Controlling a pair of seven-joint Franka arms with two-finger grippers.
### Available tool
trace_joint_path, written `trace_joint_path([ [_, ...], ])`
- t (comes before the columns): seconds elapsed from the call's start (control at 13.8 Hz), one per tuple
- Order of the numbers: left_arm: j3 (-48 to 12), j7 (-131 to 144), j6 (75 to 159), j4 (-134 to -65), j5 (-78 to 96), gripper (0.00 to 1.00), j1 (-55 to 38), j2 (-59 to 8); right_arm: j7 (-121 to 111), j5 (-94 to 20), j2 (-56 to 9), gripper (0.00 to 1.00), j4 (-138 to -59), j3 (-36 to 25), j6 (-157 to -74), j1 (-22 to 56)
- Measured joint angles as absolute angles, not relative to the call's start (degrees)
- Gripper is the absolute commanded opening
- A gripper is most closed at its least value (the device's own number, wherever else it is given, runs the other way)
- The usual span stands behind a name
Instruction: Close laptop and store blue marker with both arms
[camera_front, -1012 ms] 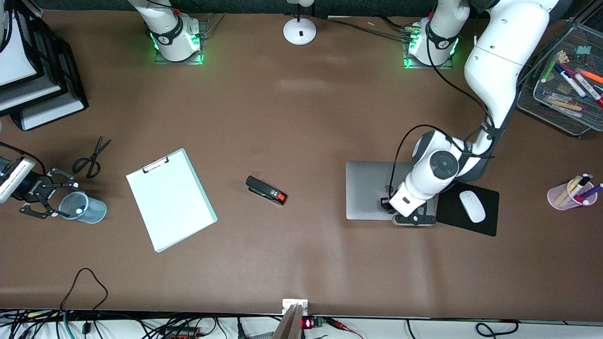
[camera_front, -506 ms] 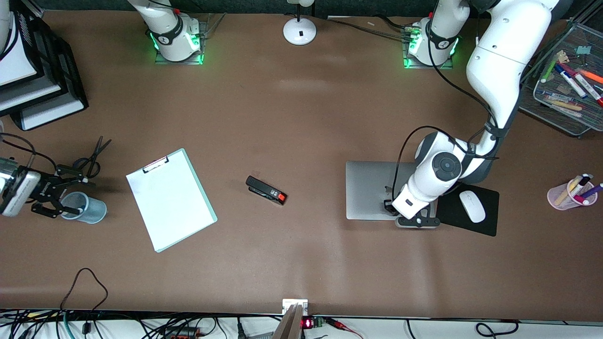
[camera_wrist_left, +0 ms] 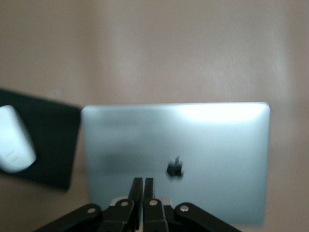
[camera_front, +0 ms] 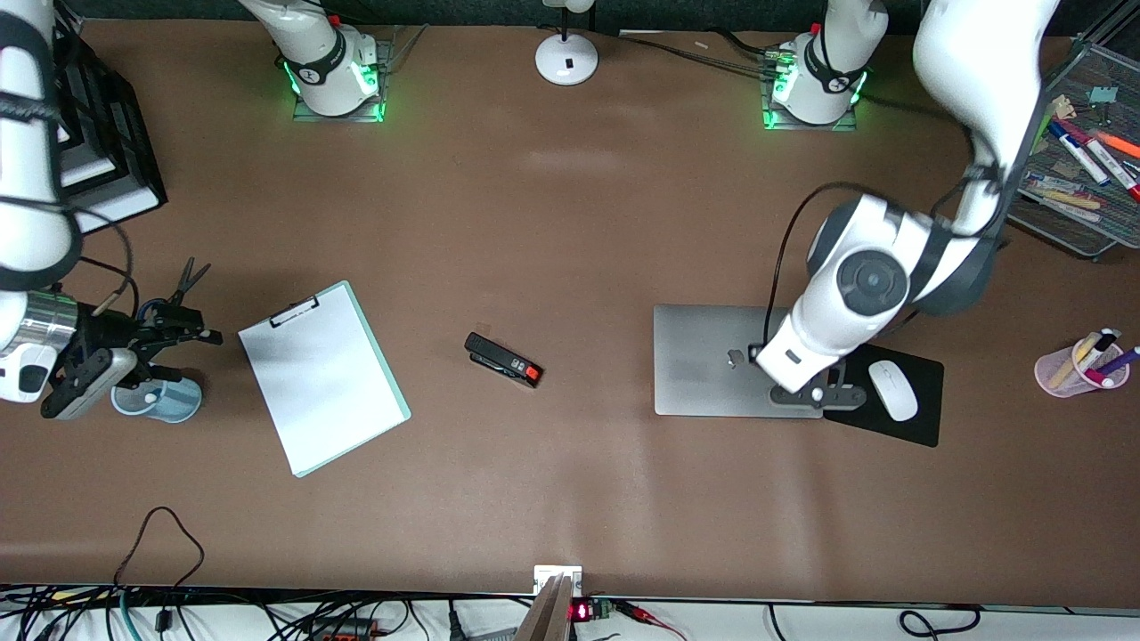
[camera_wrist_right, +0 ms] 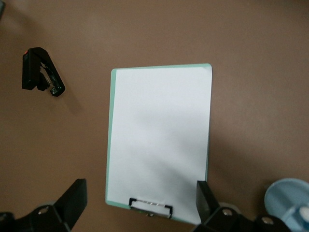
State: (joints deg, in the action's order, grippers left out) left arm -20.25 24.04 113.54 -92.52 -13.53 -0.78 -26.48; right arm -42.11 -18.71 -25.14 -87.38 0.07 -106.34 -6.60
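Note:
The silver-grey laptop lies closed on the table, its dark logo up. My left gripper hangs over the laptop's edge beside the mouse pad. Its fingers are shut with nothing between them. At the right arm's end of the table stands a light-blue cup. The blue marker stands in it, and only its white end shows. My right gripper is up in the air over the cup and the clipboard's clip end, wide open and empty.
A clipboard with white paper, a black stapler and scissors lie on the brown table. A white mouse sits on a black mouse pad. A pink cup and a wire tray hold markers.
My left gripper has risen off the laptop lid and shifted toward the mouse pad. My right gripper has lifted away from the cup and turned toward the clipboard.

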Motion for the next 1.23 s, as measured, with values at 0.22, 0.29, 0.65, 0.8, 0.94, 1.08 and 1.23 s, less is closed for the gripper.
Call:
trace_joint_path([
  [0.22,-21.6,21.1,99.7,-86.5,-12.5,1.0,-0.8,-23.0,-32.0,-15.6,-22.7,1.0,-87.4,0.0,-102.2,-3.5],
  [0.29,-21.6,19.6,97.7,-85.1,-11.4,1.0,-0.6,-22.4,-29.5,-13.8,-22.0,1.0,-87.4,0.0,-101.0,-2.8],
  [0.65,-21.6,9.8,92.3,-83.2,-8.5,1.0,2.2,-18.7,-9.7,-4.9,-17.0,1.0,-87.2,0.0,-93.0,1.5],
  [0.8,-21.6,8.6,89.8,-83.1,-8.2,1.0,2.9,-16.1,-3.5,-1.1,-13.9,1.0,-87.2,0.1,-90.0,4.1],
  [0.94,-21.6,8.0,88.5,-83.0,-7.6,1.0,3.7,-13.7,-2.0,0.7,-11.2,1.0,-87.1,0.1,-88.7,6.0],
  [1.08,-21.6,5.9,87.2,-83.0,-5.8,1.0,5.2,-11.9,-1.3,0.8,-10.0,1.0,-86.7,0.0,-86.7,6.2],
  [1.23,-21.2,3.3,86.5,-83.1,-3.2,1.0,7.1,-10.9,0.0,0.8,-9.6,1.0,-86.1,-0.3,-84.7,6.2],
])
